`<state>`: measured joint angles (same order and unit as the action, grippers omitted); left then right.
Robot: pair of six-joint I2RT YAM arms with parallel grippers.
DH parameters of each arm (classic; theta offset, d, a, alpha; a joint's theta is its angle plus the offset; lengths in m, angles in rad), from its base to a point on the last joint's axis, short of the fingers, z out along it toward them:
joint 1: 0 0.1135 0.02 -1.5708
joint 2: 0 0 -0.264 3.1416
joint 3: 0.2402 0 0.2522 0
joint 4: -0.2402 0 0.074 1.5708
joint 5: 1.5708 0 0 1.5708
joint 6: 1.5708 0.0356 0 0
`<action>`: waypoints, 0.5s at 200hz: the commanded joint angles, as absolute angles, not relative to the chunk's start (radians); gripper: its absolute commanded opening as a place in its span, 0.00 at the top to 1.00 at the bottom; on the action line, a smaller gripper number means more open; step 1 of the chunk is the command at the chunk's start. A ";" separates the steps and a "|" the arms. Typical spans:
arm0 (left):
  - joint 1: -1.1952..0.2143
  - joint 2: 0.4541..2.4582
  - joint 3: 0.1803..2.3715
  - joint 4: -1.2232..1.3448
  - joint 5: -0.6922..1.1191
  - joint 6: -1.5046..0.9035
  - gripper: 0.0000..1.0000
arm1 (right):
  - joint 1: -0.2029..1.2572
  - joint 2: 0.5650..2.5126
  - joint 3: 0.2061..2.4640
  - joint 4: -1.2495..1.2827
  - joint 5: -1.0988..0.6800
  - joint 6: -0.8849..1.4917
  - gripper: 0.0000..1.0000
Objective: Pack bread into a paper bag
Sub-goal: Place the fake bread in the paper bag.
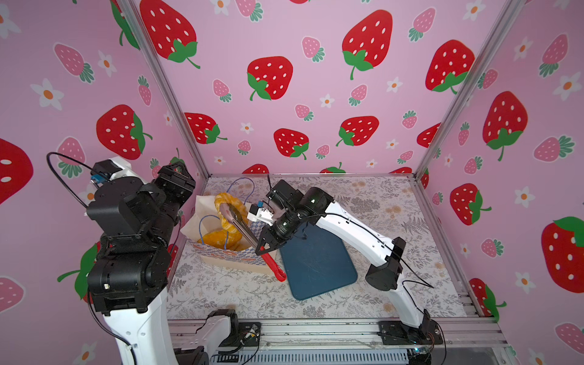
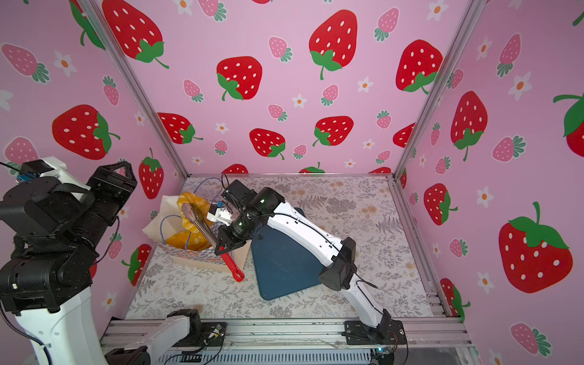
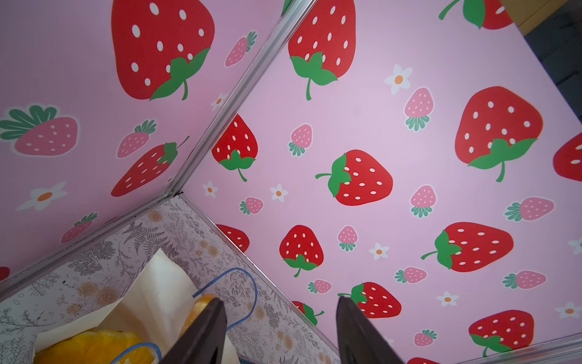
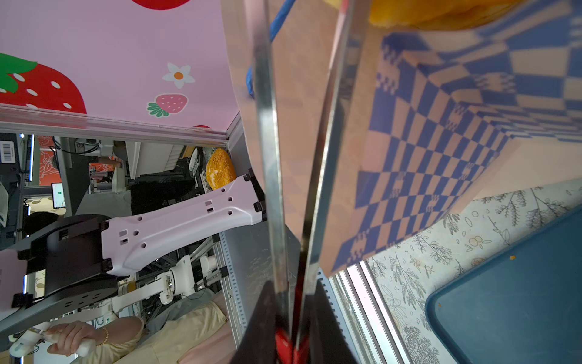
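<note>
The paper bag (image 1: 234,257) stands open at the table's back left, cream with a blue checkered band. A golden-yellow bread piece (image 1: 217,237) lies inside it. My right gripper (image 1: 267,245) is shut on red-handled metal tongs (image 1: 245,230), whose tips pinch a golden twisted ring (image 1: 228,205) above the bag's mouth. In the right wrist view the tongs' blades (image 4: 271,157) run up past the bag's checkered side (image 4: 425,141). My left gripper (image 3: 280,310) is raised left of the bag, open and holding nothing. The bag's cream paper (image 3: 157,299) shows below it.
A dark blue tray (image 1: 316,262) lies flat just right of the bag, under my right arm. The bag's blue cord handles (image 1: 243,186) stick up. Pink strawberry walls close the left, back and right sides. Metal rails run along the table's front edge.
</note>
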<state>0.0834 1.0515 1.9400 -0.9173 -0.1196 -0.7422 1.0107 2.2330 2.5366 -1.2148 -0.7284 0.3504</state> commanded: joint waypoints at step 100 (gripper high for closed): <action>0.086 1.097 1.918 -0.849 -0.062 -0.771 0.40 | 1.023 2.080 2.490 -1.311 -0.692 0.286 1.00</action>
